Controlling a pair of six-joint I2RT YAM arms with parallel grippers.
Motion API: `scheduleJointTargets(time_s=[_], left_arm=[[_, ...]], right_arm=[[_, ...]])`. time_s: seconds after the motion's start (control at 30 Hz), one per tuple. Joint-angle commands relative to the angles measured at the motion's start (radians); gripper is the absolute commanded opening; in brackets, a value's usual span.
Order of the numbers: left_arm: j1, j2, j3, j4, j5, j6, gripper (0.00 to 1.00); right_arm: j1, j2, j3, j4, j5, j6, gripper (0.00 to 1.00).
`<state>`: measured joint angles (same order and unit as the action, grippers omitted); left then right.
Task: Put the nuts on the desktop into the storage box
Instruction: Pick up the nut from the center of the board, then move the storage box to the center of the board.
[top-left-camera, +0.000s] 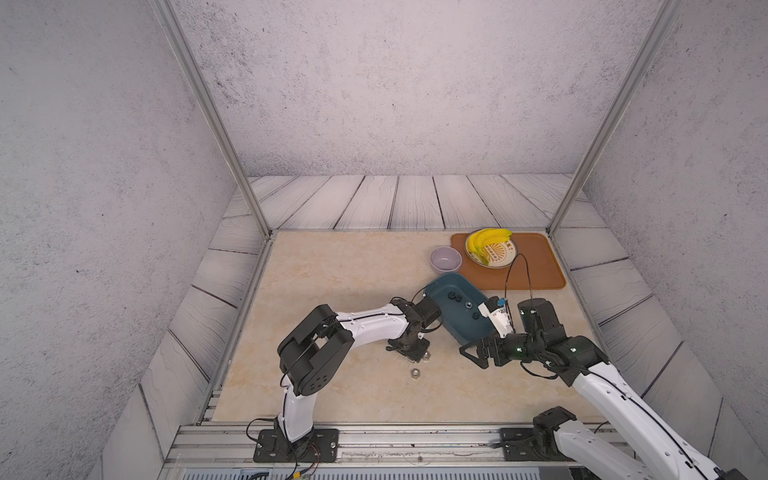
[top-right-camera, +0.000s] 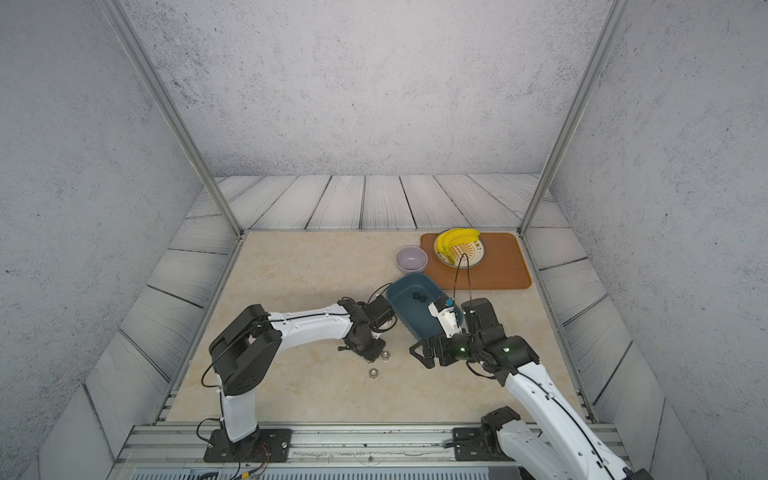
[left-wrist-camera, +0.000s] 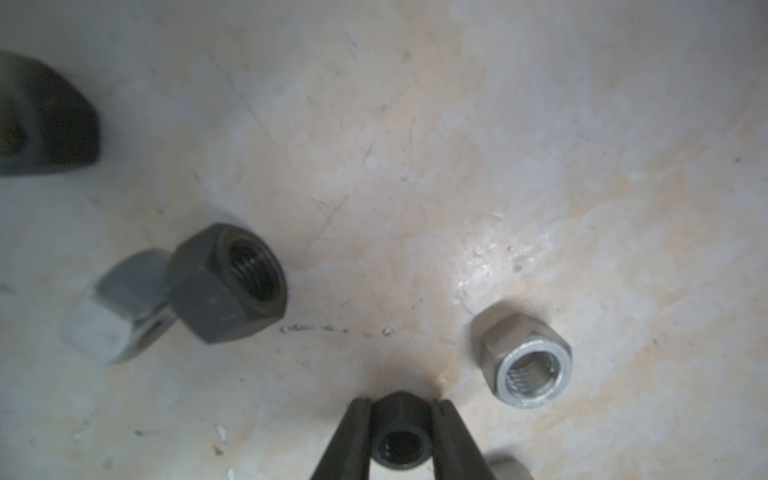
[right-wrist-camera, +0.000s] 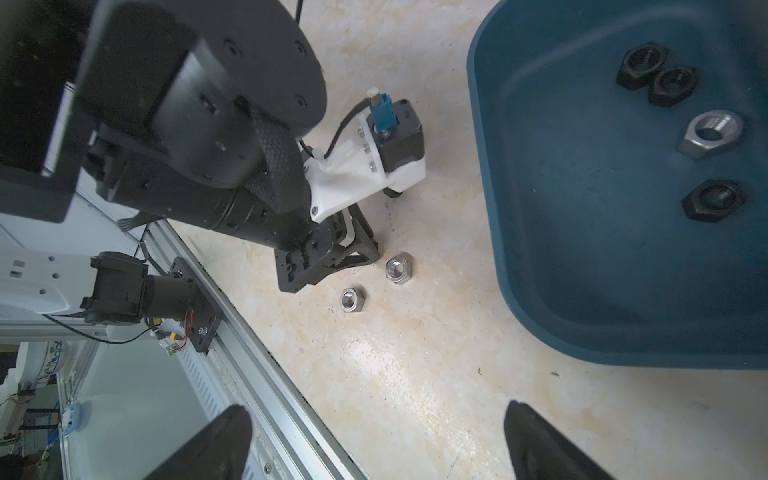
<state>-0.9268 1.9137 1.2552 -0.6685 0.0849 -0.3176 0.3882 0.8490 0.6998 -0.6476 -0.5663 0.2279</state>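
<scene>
Sitting on the bench (top-left-camera: 332, 291), near-left of the box (top-left-camera: 449, 326), a black nut (left-wrist-camera: 401, 446) is clamped by the left tool (left-wrist-camera: 402, 405). Two silver nuts (top-left-camera: 414, 372) lie just beside it. Four nuts (right-wrist-camera: 710, 133) rest in the box. The right tool (right-wrist-camera: 374, 440), jaws wide apart, holds nothing.

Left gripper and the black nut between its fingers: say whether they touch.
Touching. Left wrist view: the left gripper clamps the black nut, fingers flush on both sides.
</scene>
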Motion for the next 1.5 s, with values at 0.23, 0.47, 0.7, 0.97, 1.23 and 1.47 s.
scheduleJointTargets(time_s=[0.23, 0.47, 0.7, 0.97, 1.23, 1.47], left_arm=[[0.008, -0.119, -0.013, 0.001, 0.035, 0.012, 0.26], [0.015, -0.189, 0.040, -0.007, 0.061, 0.032, 0.26], [0.035, -0.218, 0.107, 0.003, 0.076, 0.044, 0.24], [0.041, -0.167, 0.233, -0.008, 0.042, 0.076, 0.23], [0.042, -0.052, 0.375, 0.006, 0.037, 0.078, 0.22], [0.043, 0.037, 0.423, 0.094, 0.044, 0.054, 0.23]], right_arm=[[0.005, 0.091, 0.086, -0.085, 0.065, 0.060, 0.99], [0.000, 0.243, 0.181, -0.181, -0.061, 0.142, 0.99], [-0.001, 0.259, 0.192, -0.135, -0.152, 0.156, 0.99], [0.001, 0.187, 0.205, -0.118, -0.026, 0.165, 0.99], [0.002, -0.021, 0.174, -0.076, 0.374, 0.099, 0.99], [0.002, -0.163, 0.094, -0.007, 0.556, 0.062, 0.99]])
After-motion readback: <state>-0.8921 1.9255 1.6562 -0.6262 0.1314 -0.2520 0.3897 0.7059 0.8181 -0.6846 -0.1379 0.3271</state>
